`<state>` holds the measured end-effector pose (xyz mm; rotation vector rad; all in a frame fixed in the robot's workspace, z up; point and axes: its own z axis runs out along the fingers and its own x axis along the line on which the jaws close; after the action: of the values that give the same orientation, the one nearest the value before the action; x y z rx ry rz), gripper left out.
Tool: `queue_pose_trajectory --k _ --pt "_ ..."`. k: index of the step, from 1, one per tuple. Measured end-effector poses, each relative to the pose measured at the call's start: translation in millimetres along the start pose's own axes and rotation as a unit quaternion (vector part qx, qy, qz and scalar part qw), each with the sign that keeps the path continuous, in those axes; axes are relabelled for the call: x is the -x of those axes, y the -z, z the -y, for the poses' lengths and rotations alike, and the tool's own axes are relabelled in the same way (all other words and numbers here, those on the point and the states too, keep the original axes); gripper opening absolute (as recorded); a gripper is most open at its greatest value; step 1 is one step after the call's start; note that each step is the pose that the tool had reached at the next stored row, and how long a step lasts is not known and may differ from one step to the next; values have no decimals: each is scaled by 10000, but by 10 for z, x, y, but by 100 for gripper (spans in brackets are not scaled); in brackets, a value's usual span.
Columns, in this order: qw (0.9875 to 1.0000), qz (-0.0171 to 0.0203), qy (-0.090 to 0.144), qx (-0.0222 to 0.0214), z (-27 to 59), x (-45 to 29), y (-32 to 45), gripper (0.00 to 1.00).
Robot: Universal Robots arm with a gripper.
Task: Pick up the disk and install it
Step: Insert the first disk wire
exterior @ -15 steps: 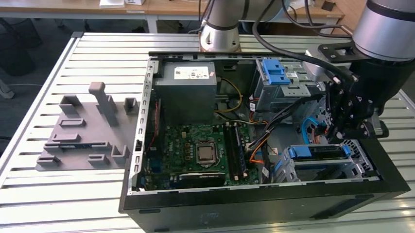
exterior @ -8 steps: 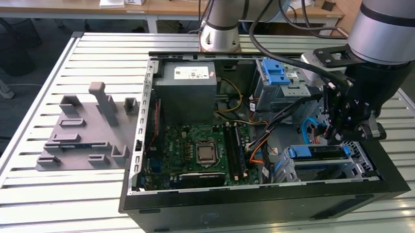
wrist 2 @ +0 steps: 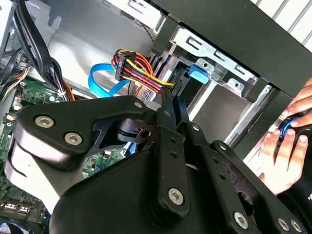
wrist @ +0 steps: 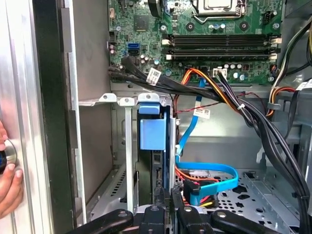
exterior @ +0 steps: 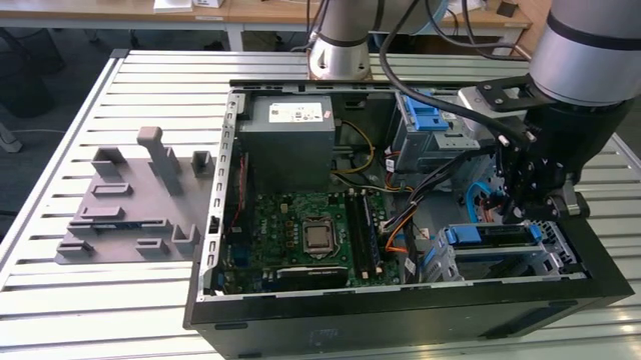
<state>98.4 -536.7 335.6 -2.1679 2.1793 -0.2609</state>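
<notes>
Slatted counter (exterior: pixel 60 292) carries an open case (exterior: pixel 401 319); end effector (exterior: pixel 536 196), fingers pinched narrow, at the rigid, heavy, shock-sensitive disk (exterior: pixel 493 235); grip its carrier edges.

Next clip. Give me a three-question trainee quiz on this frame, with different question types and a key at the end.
1. True or false: the claw is down inside the open computer case.
2. Where is the grey fixture plate? A: inside the case. B: on the slatted table, at the exterior view's left of the case. C: under the arm's base.
3. Fill in: in both wrist views, a person's ____ is beside the case's outer wall.

Key: 1 true; 2 B; 3 hand.
</notes>
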Motion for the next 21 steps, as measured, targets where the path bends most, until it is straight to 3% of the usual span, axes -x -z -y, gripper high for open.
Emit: queue_pose_trajectory --k 3,8,21 --pt "10000 39 -4 -33 -17 -34 -9 16" --pt "9998 173 -28 -81 -35 -92 -24 16" --pt "9998 190 38 -101 -59 -105 -54 16"
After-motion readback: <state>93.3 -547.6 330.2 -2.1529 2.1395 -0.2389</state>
